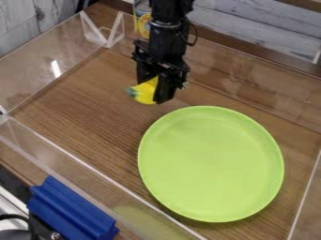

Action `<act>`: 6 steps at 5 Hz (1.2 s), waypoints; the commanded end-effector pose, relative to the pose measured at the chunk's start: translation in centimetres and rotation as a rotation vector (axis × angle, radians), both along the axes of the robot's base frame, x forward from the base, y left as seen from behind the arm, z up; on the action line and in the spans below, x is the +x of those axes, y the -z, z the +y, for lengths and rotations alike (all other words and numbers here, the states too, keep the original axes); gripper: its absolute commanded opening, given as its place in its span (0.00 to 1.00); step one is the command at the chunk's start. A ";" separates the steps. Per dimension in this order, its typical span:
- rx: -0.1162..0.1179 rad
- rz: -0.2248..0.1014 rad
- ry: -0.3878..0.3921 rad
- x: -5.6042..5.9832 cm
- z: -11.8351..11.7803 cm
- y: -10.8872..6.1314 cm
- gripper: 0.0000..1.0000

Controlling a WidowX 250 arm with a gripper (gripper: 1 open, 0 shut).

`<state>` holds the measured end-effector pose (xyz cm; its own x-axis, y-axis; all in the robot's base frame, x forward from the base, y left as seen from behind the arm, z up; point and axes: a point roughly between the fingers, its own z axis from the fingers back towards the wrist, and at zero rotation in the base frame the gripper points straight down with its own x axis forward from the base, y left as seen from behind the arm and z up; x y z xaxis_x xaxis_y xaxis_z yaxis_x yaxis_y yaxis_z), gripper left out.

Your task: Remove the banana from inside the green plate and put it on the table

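The small yellow banana (145, 92) with a green tip is pinched in my black gripper (156, 94), which points down and is shut on it. It hangs just over the brown wooden table (88, 122), a little beyond the upper-left rim of the large lime-green plate (211, 161). The plate lies flat with nothing on it. The fingers hide part of the banana, so whether it touches the wood is unclear.
Clear acrylic walls (51, 52) ring the tabletop. A blue block (69, 217) sits at the near-left corner outside the wall. Bare wood stretches to the left of the gripper.
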<state>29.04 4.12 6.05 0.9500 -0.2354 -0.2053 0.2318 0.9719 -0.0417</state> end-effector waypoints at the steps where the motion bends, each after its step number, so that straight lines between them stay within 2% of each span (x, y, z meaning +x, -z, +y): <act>1: 0.017 -0.071 0.002 0.4 -0.4 -2.3 0.00; 4: 0.032 -0.067 -0.027 -0.3 -1.2 -2.9 0.00; 5: 0.027 -0.069 -0.024 0.1 -0.9 -2.6 1.00; 6: 0.029 -0.076 -0.030 0.2 -0.5 -2.9 1.00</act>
<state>28.27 3.24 6.65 0.9520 -0.2098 -0.2228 0.2095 0.9775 -0.0254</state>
